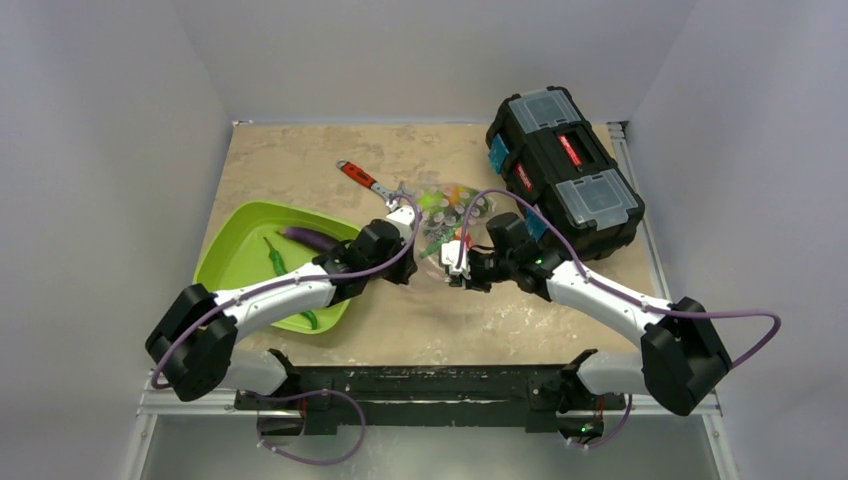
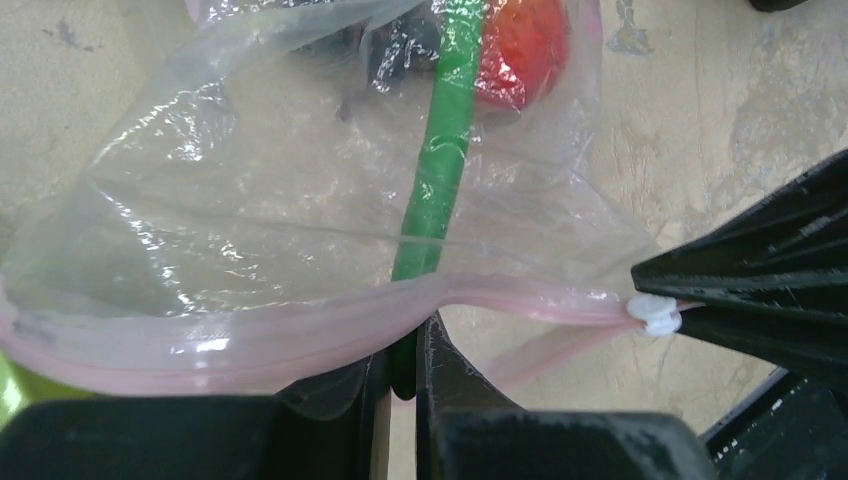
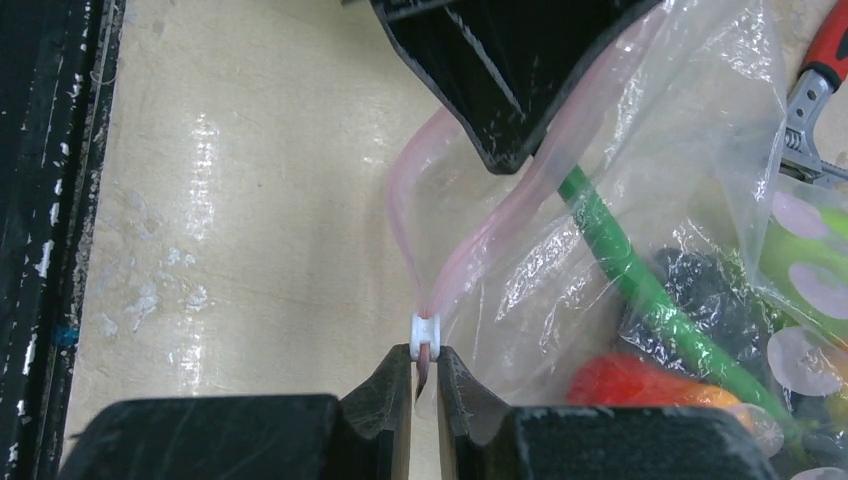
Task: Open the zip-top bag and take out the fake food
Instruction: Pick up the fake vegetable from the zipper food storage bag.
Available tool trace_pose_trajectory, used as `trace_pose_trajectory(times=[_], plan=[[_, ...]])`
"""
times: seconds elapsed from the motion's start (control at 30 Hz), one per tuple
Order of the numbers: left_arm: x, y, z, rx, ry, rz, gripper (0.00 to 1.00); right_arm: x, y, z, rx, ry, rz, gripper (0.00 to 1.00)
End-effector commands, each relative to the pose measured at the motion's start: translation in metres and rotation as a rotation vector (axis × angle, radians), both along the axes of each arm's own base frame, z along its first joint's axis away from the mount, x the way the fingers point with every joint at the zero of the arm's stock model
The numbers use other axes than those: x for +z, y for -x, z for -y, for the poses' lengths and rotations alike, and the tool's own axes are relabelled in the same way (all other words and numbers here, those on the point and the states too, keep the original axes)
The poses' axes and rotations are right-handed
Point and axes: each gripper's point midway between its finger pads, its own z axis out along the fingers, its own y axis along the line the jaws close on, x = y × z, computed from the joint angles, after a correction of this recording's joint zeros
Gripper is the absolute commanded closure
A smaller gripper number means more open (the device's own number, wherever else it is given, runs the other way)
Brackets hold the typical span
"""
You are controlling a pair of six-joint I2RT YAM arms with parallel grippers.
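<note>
**Non-task objects, as seen from my station.** Before me, the beige marbled tabletop (image 1: pixel 280 160). Far right: a black toolbox (image 1: pixel 565 180), set askew, with clear-lidded compartments at both ends, a red centre latch and blue side clasps. Far centre: a red-handled adjustable wrench (image 1: pixel 366 181) lying flat, metal head pointing right. To my left: a lime-green tray (image 1: pixel 232 250).

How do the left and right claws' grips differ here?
The left claw is shut on a slim green plastic pod; the right claw is shut on the clear zip-top bag's pink zip strip. The left sits mid-mouth; the right at the strip's end, by the white slider. Both are closed.
</note>
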Motion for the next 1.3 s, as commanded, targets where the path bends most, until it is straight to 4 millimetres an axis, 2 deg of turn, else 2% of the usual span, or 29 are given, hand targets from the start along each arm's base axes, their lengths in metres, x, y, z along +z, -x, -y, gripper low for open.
trace_pose_trajectory(times=[0.0, 0.23, 0.5, 0.77, 1.0, 1.27], plan=[[0.016, 0.015, -0.012, 0.007, -0.023, -0.052, 1.0, 0.015, -0.018, -0.005, -0.028, -0.018, 0.059, 0.97], [0.014, 0.043, -0.034, 0.048, -0.026, -0.13, 1.0, 0.014, -0.021, -0.003, -0.041, -0.014, 0.064, 0.97], [0.013, 0.062, -0.052, 0.08, -0.054, -0.191, 1.0, 0.016, -0.023, -0.002, -0.047, -0.015, 0.065, 0.97], [0.022, 0.072, -0.074, 0.148, -0.046, -0.175, 1.0, 0.015, -0.022, -0.001, -0.046, -0.015, 0.061, 0.97], [0.02, 0.079, -0.085, 0.184, -0.043, -0.18, 1.0, 0.014, -0.022, -0.002, -0.044, -0.014, 0.06, 0.97], [0.031, 0.085, -0.098, 0.202, -0.062, -0.17, 1.0, 0.014, -0.022, -0.001, -0.043, -0.015, 0.057, 0.97]])
